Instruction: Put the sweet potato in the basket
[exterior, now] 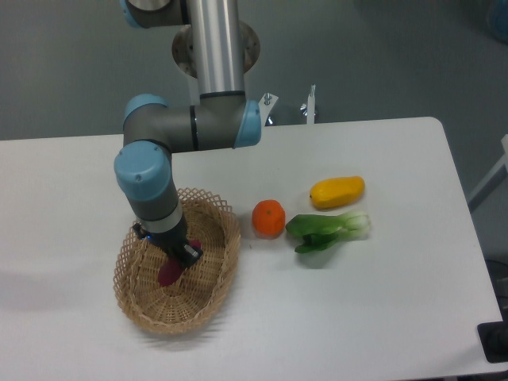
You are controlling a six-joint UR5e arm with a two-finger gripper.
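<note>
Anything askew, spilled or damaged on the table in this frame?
Nothing stands out. The hand holds the sweet potato low inside the basket, which sits flat and intact. The orange, yellow fruit and green vegetable lie tidily on the table beside it.

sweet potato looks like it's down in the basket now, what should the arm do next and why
Probably open the gripper and let go. The sweet potato hangs from it low inside the basket, over the woven floor and well within the rim, so a release should drop it in. Whether it already touches the bottom is unclear.
</note>
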